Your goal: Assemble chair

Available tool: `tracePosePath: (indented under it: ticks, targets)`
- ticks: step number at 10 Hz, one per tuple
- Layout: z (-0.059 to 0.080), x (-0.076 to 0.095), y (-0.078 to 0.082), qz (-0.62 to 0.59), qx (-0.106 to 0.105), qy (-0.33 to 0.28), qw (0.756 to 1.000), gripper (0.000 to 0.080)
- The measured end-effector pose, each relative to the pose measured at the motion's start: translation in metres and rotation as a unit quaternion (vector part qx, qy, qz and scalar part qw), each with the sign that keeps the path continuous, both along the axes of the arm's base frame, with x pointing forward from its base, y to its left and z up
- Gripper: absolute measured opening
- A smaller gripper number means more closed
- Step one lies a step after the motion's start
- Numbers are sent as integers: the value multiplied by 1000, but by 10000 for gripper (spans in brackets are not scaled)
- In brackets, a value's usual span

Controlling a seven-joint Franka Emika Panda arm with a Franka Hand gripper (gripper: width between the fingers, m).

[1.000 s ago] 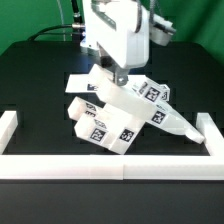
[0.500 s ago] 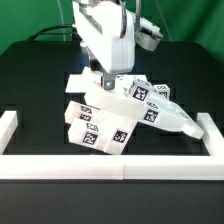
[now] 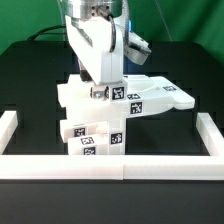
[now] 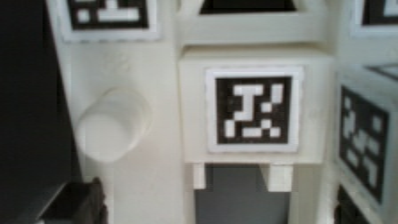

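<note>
Standing on the black table (image 3: 30, 70), inside the low white border wall (image 3: 110, 166), is the chair (image 3: 115, 105), largely put together and tipped forward; its tagged lower block rests just behind the wall's front run, and a flat slab reaches out from it toward the exterior view's right; the robot arm (image 3: 95, 40) comes down from above onto the chair's upper part; the gripper (image 3: 100, 91) sits at the slab's upper edge, directly over the lower block; its fingertips are small and partly merged with the white parts, so the exterior view alone does not show the gap; the jaws stand wide, and whether they press on the chair I cannot tell; in the wrist view a white upright of the chair fills the frame just beyond the jaws; a marker tag (image 4: 256, 108) sits squarely on its face; a rounded white bulge (image 4: 116, 125) lies beside the tag.
</note>
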State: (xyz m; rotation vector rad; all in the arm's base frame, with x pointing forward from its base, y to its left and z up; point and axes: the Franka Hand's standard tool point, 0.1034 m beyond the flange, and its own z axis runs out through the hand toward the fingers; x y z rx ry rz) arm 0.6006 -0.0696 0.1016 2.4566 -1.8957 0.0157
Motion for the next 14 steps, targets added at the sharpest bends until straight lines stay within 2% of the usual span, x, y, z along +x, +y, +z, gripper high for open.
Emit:
tracePosePath:
  ticks: [4,9,13,14]
  targets:
    - [5,3,-8,8,-2,-1,1000,649]
    - [45,12,12,15,20,-10,1000,649]
    - [37,10,11,39,14,-4,999,649]
    - [34,11,16,107,-3,6,994,649]
